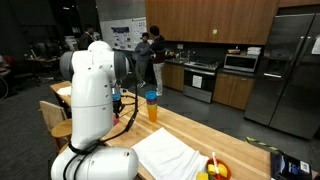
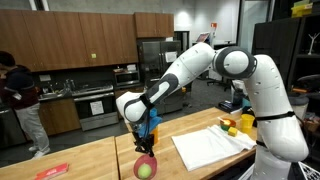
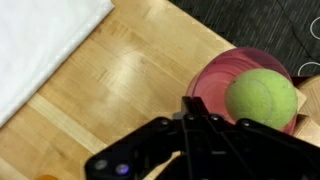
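Observation:
My gripper [image 3: 197,104] is shut, its two fingers closed on the thin rim of a pink bowl. It hangs well above the wooden table [image 3: 110,90], and the bowl [image 3: 222,70] holds a yellow-green tennis ball [image 3: 262,97]. In an exterior view the gripper [image 2: 143,143] points down right over the bowl's rim [image 2: 136,167], with the ball [image 2: 146,170] below it. In an exterior view the arm's white body [image 1: 92,95] partly hides the gripper and the bowl.
A white cloth [image 2: 210,148] [image 1: 165,155] [image 3: 40,40] lies flat on the table. An orange cup with a blue rim [image 1: 152,107] stands close behind the gripper. Toy fruit [image 2: 240,123] sits near the arm's base. People [image 1: 148,50] stand in the kitchen beyond.

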Controlling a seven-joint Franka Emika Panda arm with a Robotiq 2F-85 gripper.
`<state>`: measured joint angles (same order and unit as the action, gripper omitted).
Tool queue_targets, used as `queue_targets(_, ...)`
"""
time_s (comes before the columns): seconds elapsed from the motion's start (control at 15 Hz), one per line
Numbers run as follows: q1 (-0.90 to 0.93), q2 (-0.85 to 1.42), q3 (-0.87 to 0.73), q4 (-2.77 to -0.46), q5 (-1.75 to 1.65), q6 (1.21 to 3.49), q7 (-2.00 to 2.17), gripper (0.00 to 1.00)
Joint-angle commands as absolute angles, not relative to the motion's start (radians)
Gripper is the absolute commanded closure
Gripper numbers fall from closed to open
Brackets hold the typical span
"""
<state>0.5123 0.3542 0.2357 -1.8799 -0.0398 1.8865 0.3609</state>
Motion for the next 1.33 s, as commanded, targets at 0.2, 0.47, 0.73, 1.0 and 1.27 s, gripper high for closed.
queue_targets(0.2, 0.449, 0.025, 0.265, -2.205, -0.01, 1.881, 0.527, 0.99)
queue_targets(0.47, 0.408, -0.117, 0.285, -2.343, 0.002, 1.865, 0.626, 0.99)
queue_targets(0.73, 0.361, -0.277, 0.297, -2.513, 0.058, 1.873, 0.737, 0.99)
queue_targets(1.0, 0.309, -0.436, 0.32, -2.68, 0.022, 1.89, 0.88, 0.99)
queue_targets(1.27, 0.246, -0.543, 0.342, -2.77, -0.075, 1.904, 1.0, 0.99)
